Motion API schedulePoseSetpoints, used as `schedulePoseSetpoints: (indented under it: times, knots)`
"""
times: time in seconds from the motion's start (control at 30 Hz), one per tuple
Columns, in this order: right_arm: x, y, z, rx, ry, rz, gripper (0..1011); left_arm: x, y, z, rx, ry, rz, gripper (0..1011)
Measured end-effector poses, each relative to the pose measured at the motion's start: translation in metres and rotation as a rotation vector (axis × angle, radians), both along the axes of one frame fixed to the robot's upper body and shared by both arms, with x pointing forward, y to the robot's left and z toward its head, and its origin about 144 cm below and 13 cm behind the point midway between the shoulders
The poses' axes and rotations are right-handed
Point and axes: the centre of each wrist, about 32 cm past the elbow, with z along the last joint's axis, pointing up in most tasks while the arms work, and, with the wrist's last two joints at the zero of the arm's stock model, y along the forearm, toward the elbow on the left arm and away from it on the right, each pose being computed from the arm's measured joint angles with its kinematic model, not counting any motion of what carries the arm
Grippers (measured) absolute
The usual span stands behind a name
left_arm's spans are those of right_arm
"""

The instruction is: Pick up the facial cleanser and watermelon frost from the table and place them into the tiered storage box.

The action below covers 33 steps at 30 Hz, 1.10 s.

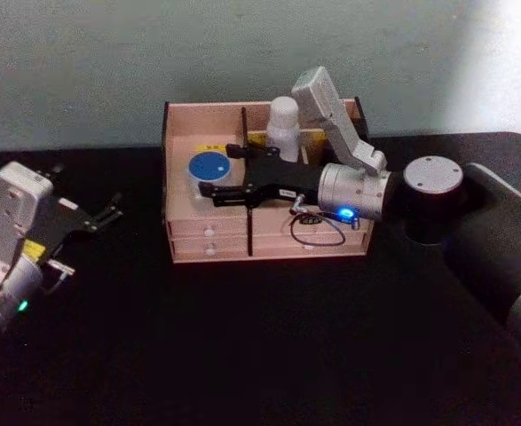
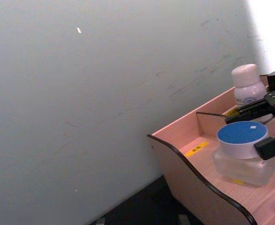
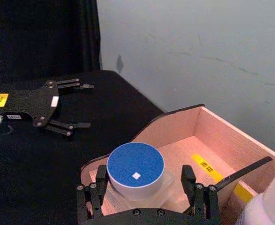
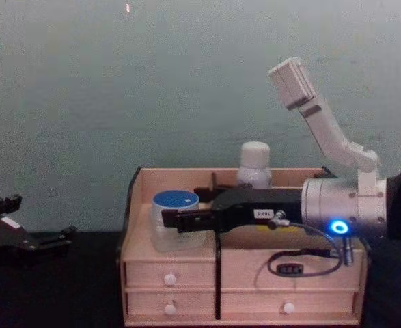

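Note:
The tiered storage box (image 1: 207,120) (image 4: 186,273) (image 2: 184,173) (image 3: 212,126) stands at the back of the black table. The facial cleanser (image 1: 209,169) (image 3: 135,165) (image 2: 242,133) (image 4: 175,201), a clear jar with a blue lid, rests in its upper left compartment. My right gripper (image 1: 217,169) (image 3: 144,174) (image 4: 186,208) is open, with one finger on each side of the jar. The watermelon frost (image 1: 284,124) (image 2: 247,82) (image 4: 255,160), a small white bottle, stands upright in a rear compartment. My left gripper (image 1: 109,213) (image 3: 81,106) is open, low over the table, left of the box.
A grey-green wall (image 1: 82,62) rises right behind the box. A black cable loop (image 1: 318,229) hangs from my right wrist across the drawer fronts. The dark tabletop (image 1: 242,346) stretches in front of the box and out to both sides.

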Motion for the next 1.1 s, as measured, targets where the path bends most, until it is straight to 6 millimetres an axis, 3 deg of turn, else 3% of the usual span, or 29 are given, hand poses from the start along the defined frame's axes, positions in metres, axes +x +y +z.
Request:
schedulePoseSetpoints:
  times: [0.77, 1.1]
  knots:
    - [-0.011, -0.004, 0.012, 0.053, -0.048, 0.027, 1002, 0.000, 0.000, 0.000, 0.000, 0.000, 0.000, 1001]
    - [-0.028, -0.020, 0.022, 0.086, -0.089, 0.055, 1002, 0.000, 0.000, 0.000, 0.000, 0.000, 0.000, 1001]
